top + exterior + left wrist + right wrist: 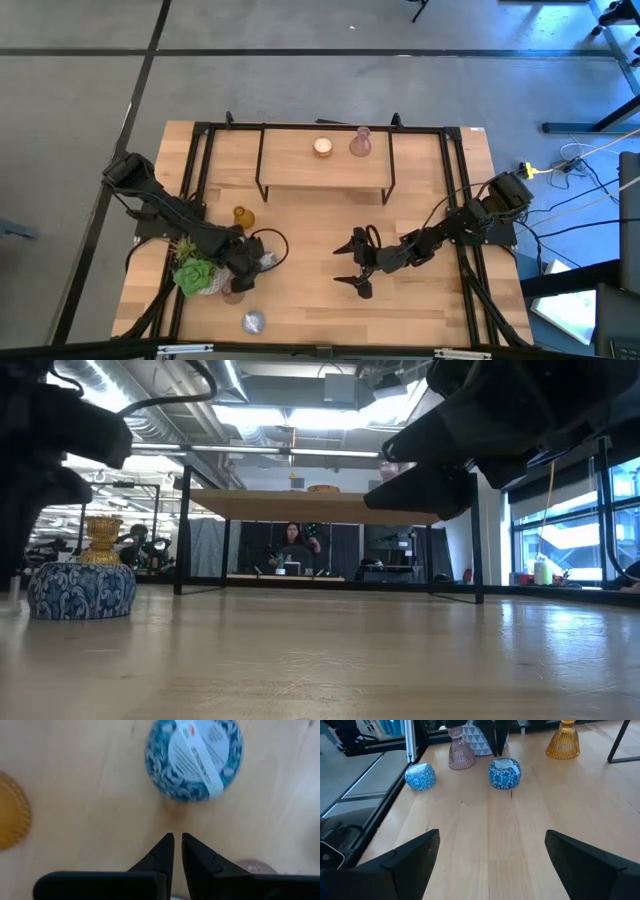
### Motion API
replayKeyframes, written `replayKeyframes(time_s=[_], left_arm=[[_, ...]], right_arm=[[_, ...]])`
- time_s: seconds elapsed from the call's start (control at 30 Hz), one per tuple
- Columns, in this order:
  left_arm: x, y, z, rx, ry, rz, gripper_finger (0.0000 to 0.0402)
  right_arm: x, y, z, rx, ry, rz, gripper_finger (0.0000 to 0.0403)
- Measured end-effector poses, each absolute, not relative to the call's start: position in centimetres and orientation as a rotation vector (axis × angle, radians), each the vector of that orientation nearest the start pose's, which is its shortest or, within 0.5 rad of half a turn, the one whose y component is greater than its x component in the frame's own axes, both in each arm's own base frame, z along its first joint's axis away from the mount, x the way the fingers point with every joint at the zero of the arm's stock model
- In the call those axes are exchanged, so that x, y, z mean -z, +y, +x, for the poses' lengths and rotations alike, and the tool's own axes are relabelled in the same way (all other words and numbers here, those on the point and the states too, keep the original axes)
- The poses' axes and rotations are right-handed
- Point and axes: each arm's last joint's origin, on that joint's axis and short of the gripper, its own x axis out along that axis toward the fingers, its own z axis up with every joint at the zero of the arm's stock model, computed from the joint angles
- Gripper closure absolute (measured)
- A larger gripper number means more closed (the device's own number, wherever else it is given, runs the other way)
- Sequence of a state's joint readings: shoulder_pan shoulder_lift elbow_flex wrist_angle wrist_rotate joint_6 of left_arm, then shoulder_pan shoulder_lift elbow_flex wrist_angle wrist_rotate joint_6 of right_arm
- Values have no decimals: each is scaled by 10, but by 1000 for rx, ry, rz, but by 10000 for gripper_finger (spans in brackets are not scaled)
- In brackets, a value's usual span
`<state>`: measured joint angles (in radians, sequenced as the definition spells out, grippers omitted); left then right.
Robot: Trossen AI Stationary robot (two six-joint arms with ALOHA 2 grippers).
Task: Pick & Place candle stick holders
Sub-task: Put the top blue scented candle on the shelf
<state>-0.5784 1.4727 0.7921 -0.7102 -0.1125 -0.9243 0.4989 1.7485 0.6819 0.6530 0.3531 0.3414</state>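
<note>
Left wrist view: left gripper (jaws shut) above blue holder.

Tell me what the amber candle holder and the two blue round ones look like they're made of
The amber candle holder looks like ribbed glass: see-through golden body with vertical ridges, glossy. The two blue round holders have an opaque blue-and-white pattern with a slight sheen, so glazed ceramic or coated glass; the look leaves that open. One carries a white paper label on top.
</note>
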Motion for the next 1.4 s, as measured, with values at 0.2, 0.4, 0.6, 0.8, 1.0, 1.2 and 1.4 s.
replayKeyframes(time_s=[0.2,0.4,0.6,0.8,1.0,1.2,1.4], left_arm=[[-163,-121,208,-262,1324,-273,371],[-163,-117,220,-204,1260,-270,371],[-165,-112,233,-149,1176,-260,371],[-167,-103,241,-151,1132,-256,371],[-164,-109,230,-152,1246,-303,371],[-165,-120,227,-171,1190,-291,371],[-166,-122,231,-154,1136,-272,371]], right_arm=[[-140,147,290,-78,395,169,38],[-140,147,290,-77,395,169,38],[-140,147,290,-77,397,168,38],[-140,147,290,-77,397,168,38],[-139,147,289,-111,407,174,38],[-139,148,289,-117,411,183,39],[-139,148,289,-116,410,186,39]])
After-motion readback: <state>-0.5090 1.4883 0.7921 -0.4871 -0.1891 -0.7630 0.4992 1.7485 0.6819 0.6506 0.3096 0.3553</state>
